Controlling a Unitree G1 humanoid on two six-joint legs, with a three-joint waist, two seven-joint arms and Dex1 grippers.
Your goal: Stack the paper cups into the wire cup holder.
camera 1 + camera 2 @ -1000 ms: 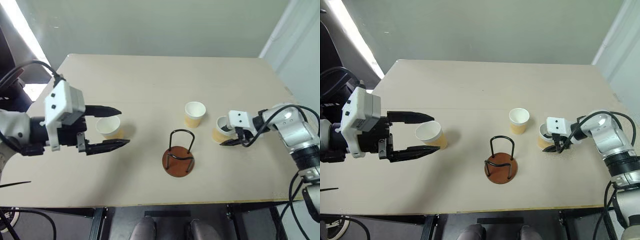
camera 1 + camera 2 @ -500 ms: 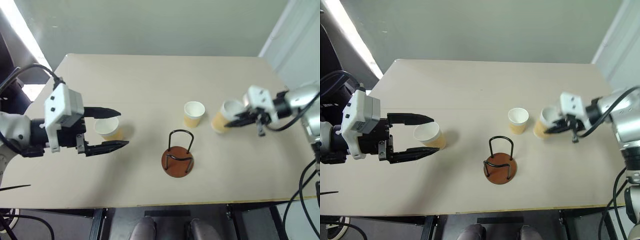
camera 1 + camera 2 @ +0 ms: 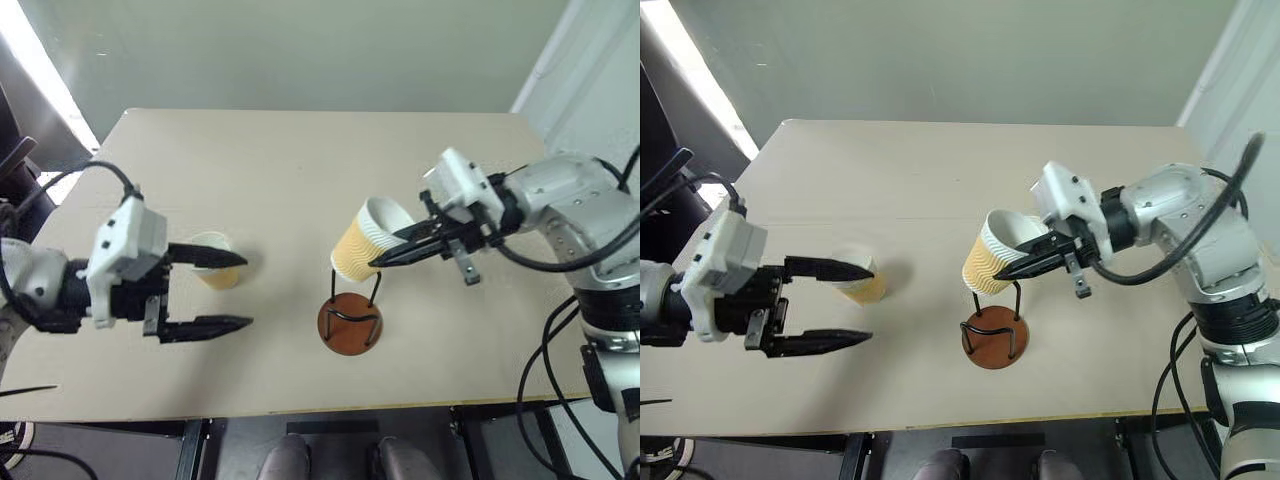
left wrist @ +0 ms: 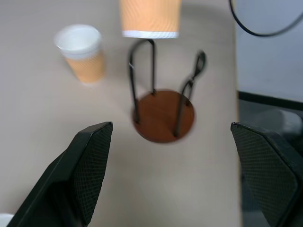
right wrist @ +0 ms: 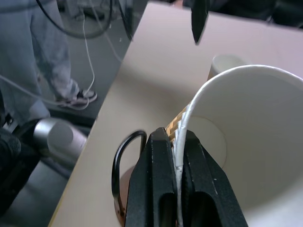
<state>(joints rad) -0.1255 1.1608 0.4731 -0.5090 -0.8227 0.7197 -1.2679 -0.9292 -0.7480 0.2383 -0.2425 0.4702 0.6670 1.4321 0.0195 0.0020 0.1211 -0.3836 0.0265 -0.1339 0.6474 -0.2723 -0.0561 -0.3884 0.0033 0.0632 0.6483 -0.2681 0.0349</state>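
My right gripper [image 3: 385,256] pinches the rim wall of a paper cup [image 3: 361,243] at frame centre, tilted above the wire cup holder [image 3: 350,318]. It's light and probably crushable, so I grip gently. My left gripper [image 3: 238,291], lower left, gapes empty beside another cup [image 3: 214,261].

A beige table [image 3: 300,160] is spanning the scene, its far edge lying against a pale grey-green wall [image 3: 300,50]. A person's legs in grey trousers [image 5: 42,52] and dark-and-white shoes [image 5: 75,98] are standing on the floor beside the table, among trailing cables [image 5: 102,28].
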